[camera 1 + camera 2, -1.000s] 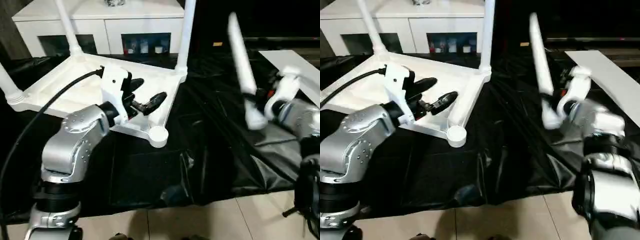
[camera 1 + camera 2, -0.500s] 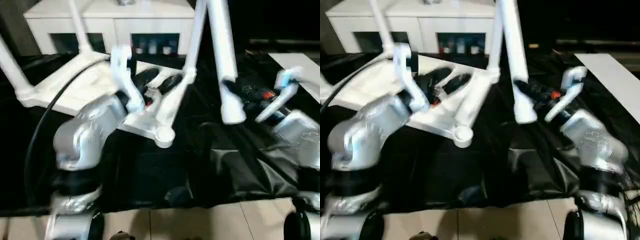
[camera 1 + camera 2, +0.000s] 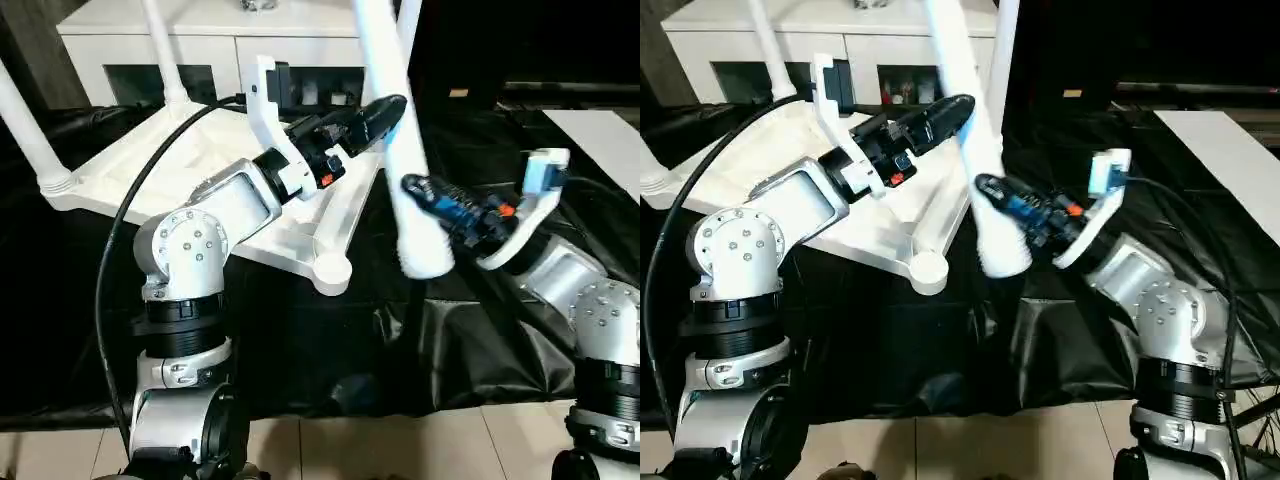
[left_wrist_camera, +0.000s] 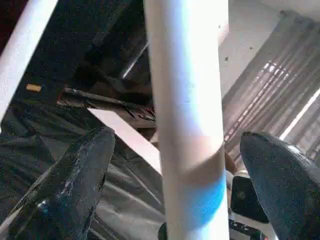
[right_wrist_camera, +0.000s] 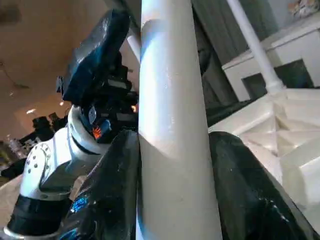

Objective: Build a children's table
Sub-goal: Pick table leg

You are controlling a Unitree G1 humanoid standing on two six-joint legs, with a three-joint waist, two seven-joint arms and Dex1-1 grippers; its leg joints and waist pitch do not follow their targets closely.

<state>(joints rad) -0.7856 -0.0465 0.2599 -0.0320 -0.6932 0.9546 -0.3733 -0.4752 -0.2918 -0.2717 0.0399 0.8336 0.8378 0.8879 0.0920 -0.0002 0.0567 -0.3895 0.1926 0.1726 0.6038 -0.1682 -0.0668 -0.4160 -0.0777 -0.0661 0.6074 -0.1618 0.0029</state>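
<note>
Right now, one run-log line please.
right claw: shut on leg | left claw: open around leg | tabletop: corner socket empty

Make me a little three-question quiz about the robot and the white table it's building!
1. True or false: the right gripper is shut on the loose leg.
2. How many legs already stand in the upside-down tabletop? A) one B) three C) four
3. Fill in: the left gripper's fingers stand ____ on either side of the loose leg, not touching it.

Key: 1 true; 2 B; 3 open. The empty corner socket is the near one.
</note>
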